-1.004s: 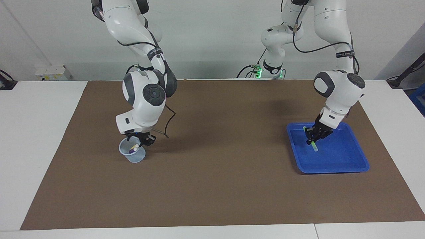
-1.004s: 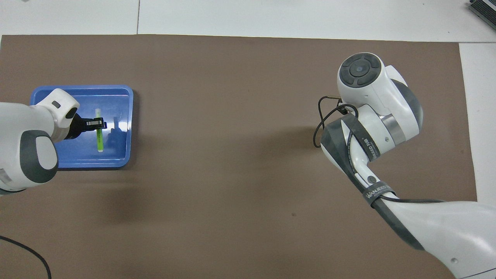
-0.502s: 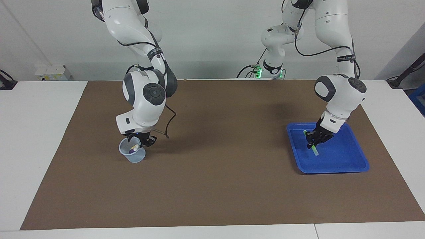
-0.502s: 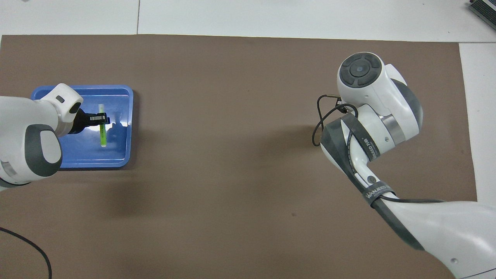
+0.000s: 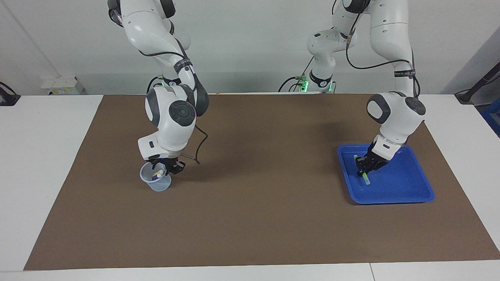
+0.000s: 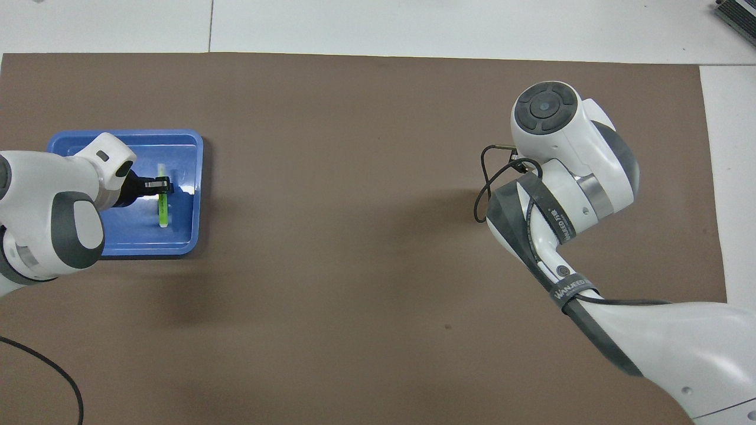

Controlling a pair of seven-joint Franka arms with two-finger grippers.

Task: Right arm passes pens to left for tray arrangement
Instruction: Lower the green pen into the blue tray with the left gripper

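**rigwatcher:** How do the pens handle?

**me:** Light, stiff, slick plastic, I'd guess, so I go for mid-barrel or they'd pivot. My left tool (image 5: pixel 367 168) is pinching the green pen (image 5: pixel 364 176) just above its middle, low end down in the tray (image 5: pixel 406 191). My right tool (image 5: pixel 168 167) sits at the cup (image 5: pixel 157 182) rim; yellow pen (image 5: pixel 159 172) and purple pen (image 5: pixel 155 176) are inside beside it. Its fingers are apart; can't tell exactly how far, or whether they're moving.
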